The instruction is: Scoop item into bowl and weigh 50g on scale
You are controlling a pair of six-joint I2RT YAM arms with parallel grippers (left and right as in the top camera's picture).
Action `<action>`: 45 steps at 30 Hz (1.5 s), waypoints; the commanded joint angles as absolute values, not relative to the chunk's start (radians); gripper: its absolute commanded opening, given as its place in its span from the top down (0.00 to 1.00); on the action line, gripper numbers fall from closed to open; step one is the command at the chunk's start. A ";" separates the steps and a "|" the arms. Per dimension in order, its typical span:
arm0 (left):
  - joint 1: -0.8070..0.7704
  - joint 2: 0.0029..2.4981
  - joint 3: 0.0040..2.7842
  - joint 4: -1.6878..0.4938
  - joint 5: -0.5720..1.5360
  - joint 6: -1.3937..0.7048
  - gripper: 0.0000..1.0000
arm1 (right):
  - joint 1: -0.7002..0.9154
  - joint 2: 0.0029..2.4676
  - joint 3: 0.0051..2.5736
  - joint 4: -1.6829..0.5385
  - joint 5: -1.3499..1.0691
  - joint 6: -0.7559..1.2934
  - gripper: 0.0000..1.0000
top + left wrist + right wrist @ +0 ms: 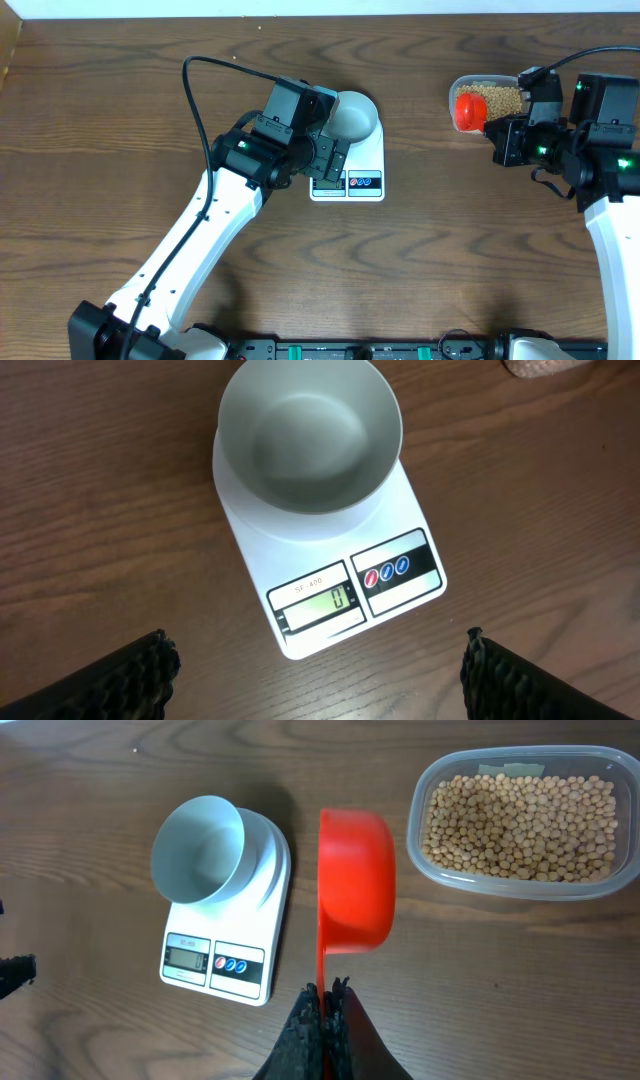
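The pale bowl stands empty on the white scale, whose display reads 0. My left gripper hovers open above the front left part of the scale, fingers wide apart with nothing between them. In the overhead view, the left gripper covers the scale's front left part beside the bowl. My right gripper is shut on the thin handle of a red scoop, held turned on its side next to a clear tub. The item, tan beans, fills that tub.
The clear plastic tub sits at the back right of the dark wooden table, with the red scoop at its left end and the right gripper in front. A black cable arches over the left arm.
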State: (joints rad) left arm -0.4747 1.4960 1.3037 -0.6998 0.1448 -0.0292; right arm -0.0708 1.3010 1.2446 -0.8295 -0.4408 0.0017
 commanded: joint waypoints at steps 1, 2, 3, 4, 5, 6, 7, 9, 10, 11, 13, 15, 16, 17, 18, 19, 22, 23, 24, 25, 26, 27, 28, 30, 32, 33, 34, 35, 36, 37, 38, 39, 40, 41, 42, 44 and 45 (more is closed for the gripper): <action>-0.472 1.483 1.304 -0.704 0.146 -0.031 0.07 | -0.077 1.293 1.266 -0.831 -0.455 -0.016 0.99; -0.472 1.483 1.304 -0.704 0.146 -0.031 0.07 | -0.077 1.293 1.266 -0.831 -0.455 -0.016 0.99; -0.472 1.483 1.304 -0.704 0.146 -0.031 0.07 | -0.077 1.293 1.266 -0.831 -0.455 -0.016 0.99; -0.472 1.483 1.304 -0.703 0.146 -0.031 0.07 | -0.077 1.293 1.266 -0.831 -0.455 -0.016 0.99; -0.472 1.483 1.304 -0.704 0.146 -0.031 0.07 | -0.077 1.293 1.266 -0.831 -0.455 -0.016 0.99; -0.472 1.483 1.304 -0.703 0.146 -0.031 0.07 | -0.077 1.293 1.266 -0.831 -0.455 -0.016 0.99; -0.472 1.483 1.304 -0.703 0.146 -0.031 0.07 | -0.077 1.293 1.266 -0.831 -0.455 -0.016 0.99; -0.472 1.483 1.304 -0.703 0.146 -0.031 0.07 | -0.077 1.293 1.266 -0.831 -0.455 -0.016 0.99; -0.472 1.483 1.304 -0.703 0.146 -0.031 0.07 | -0.077 1.293 1.266 -0.831 -0.455 -0.016 0.99; -0.472 1.483 1.304 -0.703 0.146 -0.031 0.07 | -0.077 1.293 1.266 -0.831 -0.455 -0.016 0.99; -0.472 1.483 1.304 -0.703 0.146 -0.031 0.07 | -0.077 1.293 1.266 -0.831 -0.455 -0.016 0.99; -0.472 1.483 1.304 -0.703 0.146 -0.031 0.07 | -0.077 1.293 1.266 -0.829 -0.455 -0.016 0.99; -0.472 1.483 1.304 -0.703 0.146 -0.031 0.07 | -0.077 1.293 1.266 -0.829 -0.455 -0.017 0.99; -0.472 1.483 1.304 -0.703 0.146 -0.031 0.07 | -0.077 1.293 1.266 -0.829 -0.454 -0.017 0.99; -0.472 1.483 1.304 -0.703 0.146 -0.031 0.07 | -0.077 1.293 1.266 -0.829 -0.454 -0.017 0.99; -0.472 1.483 1.304 -0.703 0.146 -0.031 0.07 | -0.077 1.293 1.266 -0.830 -0.455 -0.017 0.99; -0.472 1.483 1.304 -0.703 0.146 -0.031 0.07 | -0.077 1.293 1.266 -0.833 -0.455 -0.016 0.99; -0.472 1.483 1.304 -0.703 0.146 -0.031 0.07 | -0.077 1.293 1.266 -0.835 -0.455 -0.016 0.99; -0.472 1.483 1.304 -0.703 0.146 -0.031 0.07 | -0.077 1.293 1.266 -0.838 -0.455 -0.016 0.99; -0.472 1.483 1.304 -0.703 0.146 -0.031 0.07 | -0.077 1.293 1.266 -0.839 -0.455 -0.016 0.99; -0.472 1.483 1.304 -0.703 0.146 -0.031 0.07 | -0.077 1.293 1.266 -0.839 -0.455 -0.016 0.99; -0.472 1.483 1.304 -0.703 0.146 -0.031 0.07 | -0.077 1.293 1.266 -0.839 -0.455 -0.016 0.99; -0.472 1.483 1.304 -0.703 0.146 -0.031 0.07 | -0.077 1.293 1.266 -0.839 -0.455 -0.016 0.99; -0.472 1.483 1.304 -0.703 0.146 -0.031 0.07 | -0.077 1.293 1.266 -0.840 -0.455 -0.016 0.99; -0.472 1.483 1.304 -0.703 0.146 -0.031 0.07 | -0.077 1.293 1.266 -0.843 -0.455 -0.016 0.99; -0.472 1.483 1.304 -0.703 0.146 -0.031 0.07 | -0.077 1.293 1.266 -0.842 -0.455 -0.016 0.99; -0.472 1.483 1.304 -0.703 0.146 -0.031 0.07 | -0.077 1.293 1.266 -0.842 -0.456 -0.016 0.99; -0.472 1.483 1.304 -0.703 0.146 -0.031 0.07 | -0.077 1.293 1.266 -0.842 -0.455 -0.016 0.99; -0.472 1.483 1.304 -0.703 0.146 -0.031 0.07 | -0.077 1.293 1.266 -0.843 -0.455 -0.016 0.99; -0.472 1.483 1.304 -0.703 0.146 -0.031 0.07 | -0.077 1.293 1.266 -0.845 -0.455 -0.016 0.99; -0.472 1.483 1.304 -0.703 0.146 -0.031 0.07 | -0.077 1.293 1.266 -0.847 -0.455 -0.016 0.99; -0.472 1.483 1.304 -0.703 0.146 -0.031 0.07 | -0.077 1.293 1.266 -0.850 -0.455 -0.016 0.99; -0.472 1.483 1.304 -0.703 0.146 -0.031 0.07 | -0.077 1.293 1.266 -0.852 -0.455 -0.016 0.99; -0.472 1.483 1.304 -0.703 0.146 -0.031 0.07 | -0.077 1.293 1.266 -0.856 -0.455 -0.017 0.99; -0.472 1.483 1.304 -0.703 0.146 -0.031 0.07 | -0.077 1.293 1.266 -0.857 -0.455 -0.017 0.99; -0.472 1.483 1.304 -0.703 0.146 -0.031 0.07 | -0.077 1.293 1.266 -0.860 -0.454 -0.017 0.99; -0.472 1.483 1.304 -0.703 0.146 -0.031 0.07 | -0.077 1.293 1.266 -0.860 -0.454 -0.017 0.99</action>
